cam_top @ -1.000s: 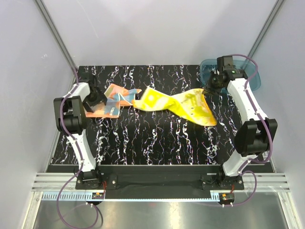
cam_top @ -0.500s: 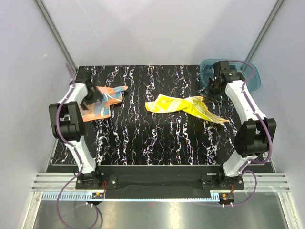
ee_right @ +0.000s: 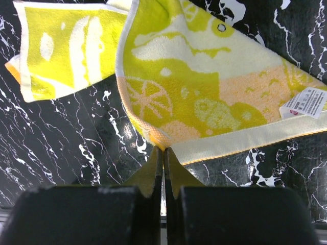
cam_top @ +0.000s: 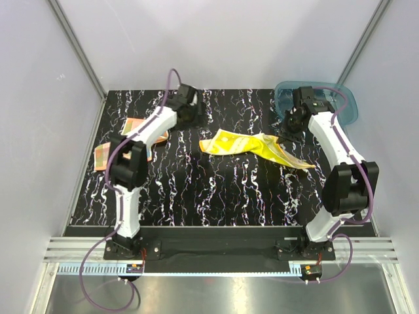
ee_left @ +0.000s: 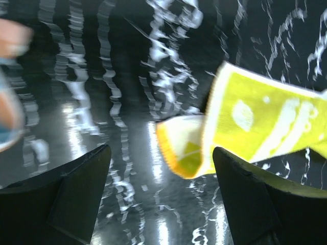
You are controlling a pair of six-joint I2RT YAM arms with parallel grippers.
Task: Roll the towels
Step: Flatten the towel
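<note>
Towel (ee_right: 204,102) — edge between right claw (ee_right: 163,150) tips

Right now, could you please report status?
Right gripper shut on yellow towel. Left gripper open, empty, near its other end. Orange towel unrolled, far left. Nothing obstructing.

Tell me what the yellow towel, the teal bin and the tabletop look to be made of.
yellow towel: soft terry cloth, probably cotton, matte; nubby pile, flat woven hem and a sewn label show.
teal bin: smooth plastic, by its translucent tinted wall.
tabletop: glossy black with white marble veining; glare streaks show in the left wrist view. Laminate, film or stone cannot be told.
</note>
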